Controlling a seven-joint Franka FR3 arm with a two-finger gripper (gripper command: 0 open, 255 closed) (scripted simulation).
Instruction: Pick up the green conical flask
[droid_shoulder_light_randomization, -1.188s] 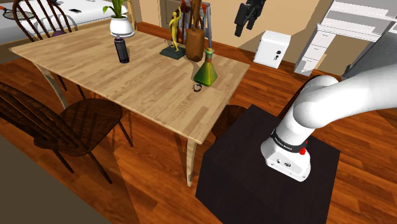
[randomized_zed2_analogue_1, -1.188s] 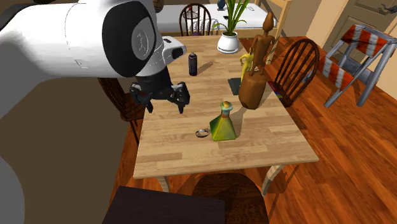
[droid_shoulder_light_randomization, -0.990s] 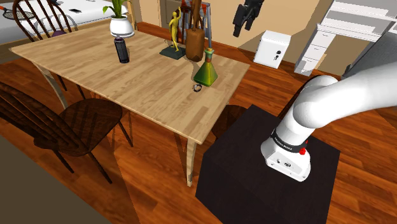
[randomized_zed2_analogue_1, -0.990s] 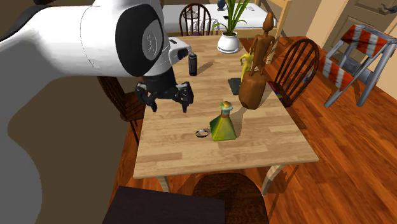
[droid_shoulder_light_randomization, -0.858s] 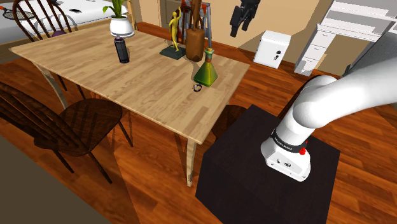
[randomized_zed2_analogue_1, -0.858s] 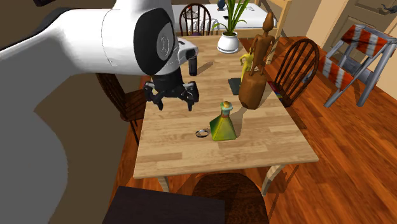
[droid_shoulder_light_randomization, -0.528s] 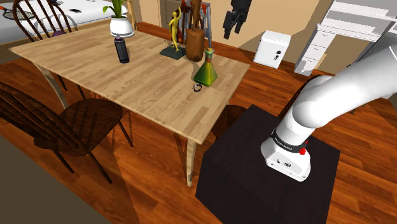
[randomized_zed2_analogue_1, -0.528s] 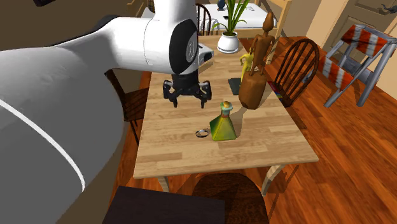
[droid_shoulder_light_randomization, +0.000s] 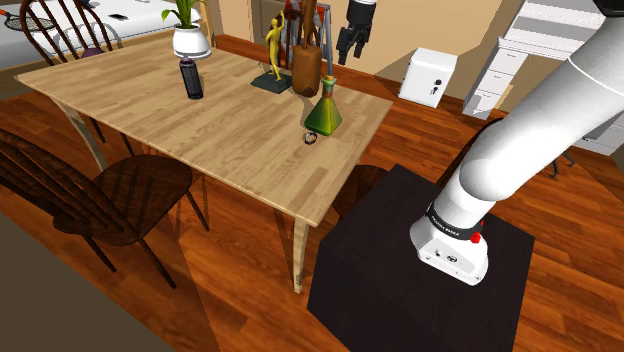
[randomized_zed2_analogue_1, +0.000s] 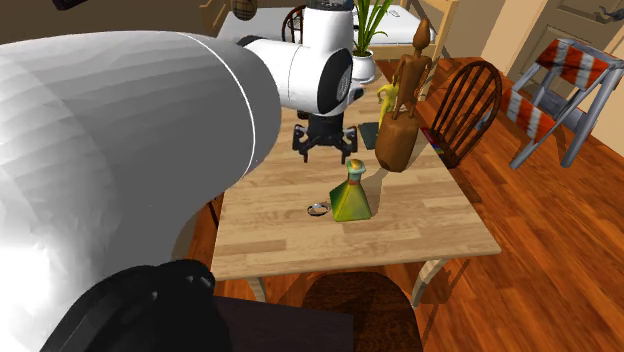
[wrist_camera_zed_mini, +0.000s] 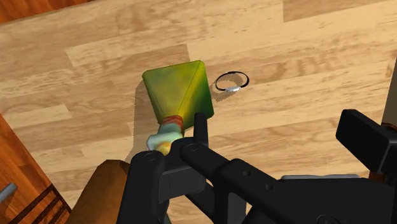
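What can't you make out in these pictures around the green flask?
- Wrist view: the mouth of the flask, partly covered by the black body of the gripper.
- Second exterior view: the table, its side at that view's left hidden behind the white arm.
- Shoulder view: the small ring beside the flask, too small to identify.

We log light wooden table (droid_shoulder_light_randomization: 200, 130), plank top. Flask (droid_shoulder_light_randomization: 323, 108) upright near table's edge at shoulder view's right, ring (droid_shoulder_light_randomization: 310, 138) just beside it. Behind flask: brown wooden figure (droid_shoulder_light_randomization: 306, 68), yellow figurine (droid_shoulder_light_randomization: 273, 45) on dark base. Farther along: dark bottle (droid_shoulder_light_randomization: 190, 80), white plant pot (droid_shoulder_light_randomization: 190, 42).
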